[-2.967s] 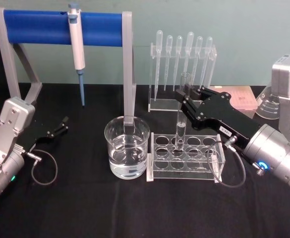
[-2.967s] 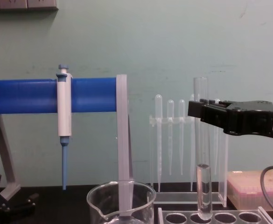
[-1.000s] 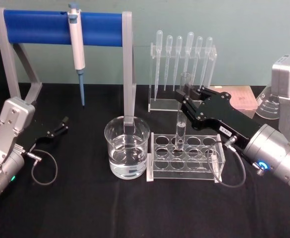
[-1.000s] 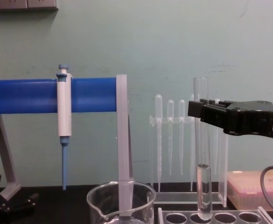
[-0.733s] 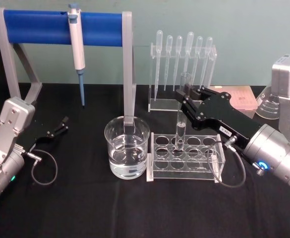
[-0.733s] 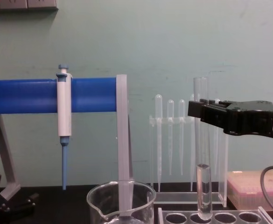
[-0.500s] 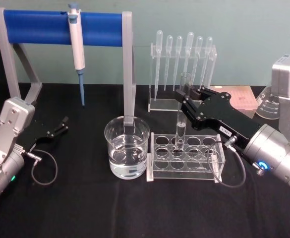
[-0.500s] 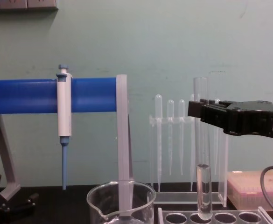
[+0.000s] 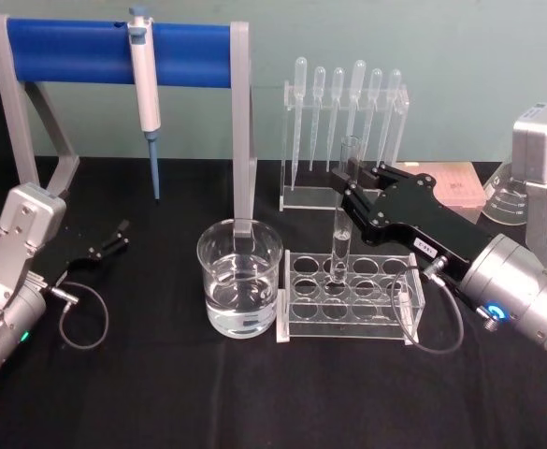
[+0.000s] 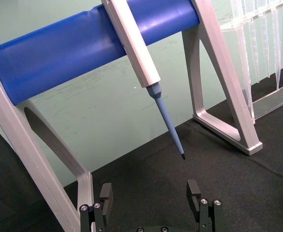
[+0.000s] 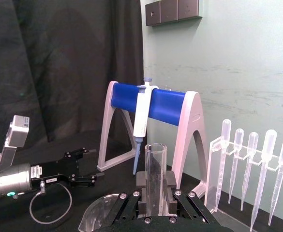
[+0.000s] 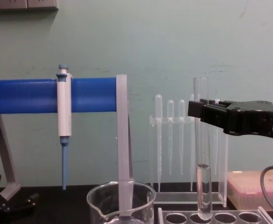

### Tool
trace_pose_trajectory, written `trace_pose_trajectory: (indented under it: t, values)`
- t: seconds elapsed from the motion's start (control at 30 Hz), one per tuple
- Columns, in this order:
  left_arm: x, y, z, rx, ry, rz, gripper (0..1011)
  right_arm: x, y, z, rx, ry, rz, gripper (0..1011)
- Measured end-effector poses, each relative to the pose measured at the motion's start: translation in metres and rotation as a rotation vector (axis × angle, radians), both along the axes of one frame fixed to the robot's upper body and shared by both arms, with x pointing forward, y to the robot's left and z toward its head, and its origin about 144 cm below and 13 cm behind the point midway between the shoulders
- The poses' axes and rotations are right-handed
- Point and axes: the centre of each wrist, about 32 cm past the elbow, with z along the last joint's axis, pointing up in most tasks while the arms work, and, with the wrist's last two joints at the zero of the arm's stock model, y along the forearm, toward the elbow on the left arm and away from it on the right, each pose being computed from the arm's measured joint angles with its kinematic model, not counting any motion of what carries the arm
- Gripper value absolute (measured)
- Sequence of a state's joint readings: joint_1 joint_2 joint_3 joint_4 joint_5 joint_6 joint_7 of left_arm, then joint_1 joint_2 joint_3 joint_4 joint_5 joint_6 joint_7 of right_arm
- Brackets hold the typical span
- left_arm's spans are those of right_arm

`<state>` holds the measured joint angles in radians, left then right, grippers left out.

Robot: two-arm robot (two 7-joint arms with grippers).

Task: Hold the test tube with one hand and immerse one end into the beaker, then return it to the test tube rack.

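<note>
While the right gripper (image 9: 346, 180) clamps the upright tube (image 9: 340, 234) near its rim, we see its base at a hole in the rack (image 9: 395, 313); the beaker (image 9: 239, 281) stands just left; the left gripper (image 9: 112, 238) idles, jaws apart, at the left edge of the table (image 9: 254, 393).

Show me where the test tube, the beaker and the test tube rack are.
test tube (image 9: 340, 241): head view, lower half of the glass shaft.
beaker (image 9: 239, 304): head view, front glass wall.
test tube rack (image 9: 348, 325): head view, clear front wall.
</note>
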<state>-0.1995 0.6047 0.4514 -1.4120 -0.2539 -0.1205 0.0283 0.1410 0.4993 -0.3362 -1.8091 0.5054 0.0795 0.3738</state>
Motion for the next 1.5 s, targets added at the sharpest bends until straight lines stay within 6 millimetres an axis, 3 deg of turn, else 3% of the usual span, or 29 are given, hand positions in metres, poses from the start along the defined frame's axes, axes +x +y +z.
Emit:
trace_pose_trajectory:
  t: [0.3, 0.47, 0.63, 0.87, 1.13, 1.5]
  values:
    - [0.0, 0.0, 0.0, 0.0, 0.0, 0.0, 1000, 0.0, 0.0, 0.0, 0.0, -0.001, 0.0, 224]
    - [0.0, 0.0, 0.0, 0.0, 0.0, 0.0, 1000, -0.002, 0.007, 0.011, 0.005, -0.043, 0.013, 224]
    - [0.0, 0.0, 0.0, 0.0, 0.0, 0.0, 1000, 0.003, 0.023, 0.027, 0.004, -0.086, 0.053, 224]
    - [0.0, 0.0, 0.0, 0.0, 0.0, 0.0, 1000, 0.026, 0.049, 0.032, 0.011, -0.094, 0.133, 224]
    - [0.0, 0.0, 0.0, 0.0, 0.0, 0.0, 1000, 0.048, 0.068, 0.014, 0.03, -0.078, 0.181, 224]
    - [0.0, 0.0, 0.0, 0.0, 0.0, 0.0, 1000, 0.05, 0.073, -0.04, 0.019, -0.041, 0.189, 224]
